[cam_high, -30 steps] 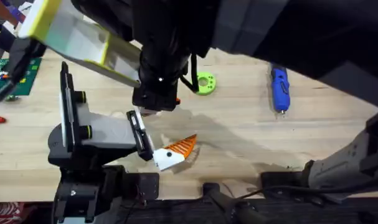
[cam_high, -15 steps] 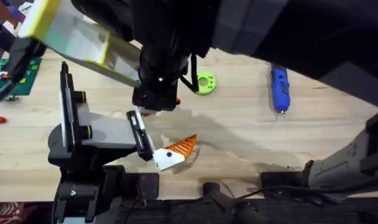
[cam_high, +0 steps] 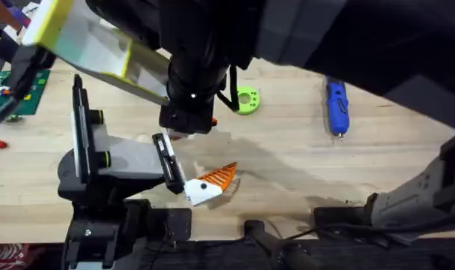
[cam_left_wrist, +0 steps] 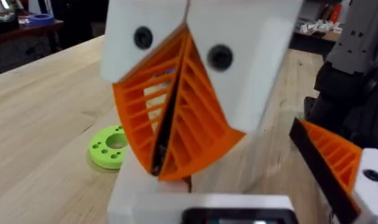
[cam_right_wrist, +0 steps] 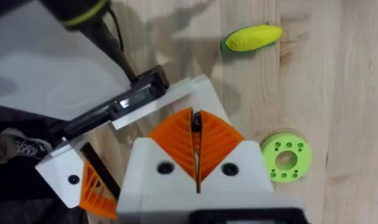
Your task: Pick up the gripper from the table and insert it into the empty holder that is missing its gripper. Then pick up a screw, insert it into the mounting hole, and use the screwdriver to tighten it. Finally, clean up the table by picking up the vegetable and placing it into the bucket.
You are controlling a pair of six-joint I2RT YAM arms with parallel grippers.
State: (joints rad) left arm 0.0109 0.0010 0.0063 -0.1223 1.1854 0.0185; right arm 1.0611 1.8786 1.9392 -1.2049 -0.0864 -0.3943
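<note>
Table (cam_high: 287, 161) planks lie bare between the left gripper (cam_high: 201, 187), low near the front edge, and the screwdriver (cam_high: 336, 106) well apart towards the right. Right gripper (cam_right_wrist: 196, 158): orange pads pressed together. Left pads (cam_left_wrist: 176, 118) too, meeting at a seam. Green ring (cam_high: 247, 100) beside the dark arm.

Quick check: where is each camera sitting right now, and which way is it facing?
Overhead: above the arms' bases, looking down and forward over the table; the left arm shows.
Left wrist: low, facing across the table; left hand in front.
Right wrist: high, facing down; right hand, vegetable.
Shared: green ring in all three.
</note>
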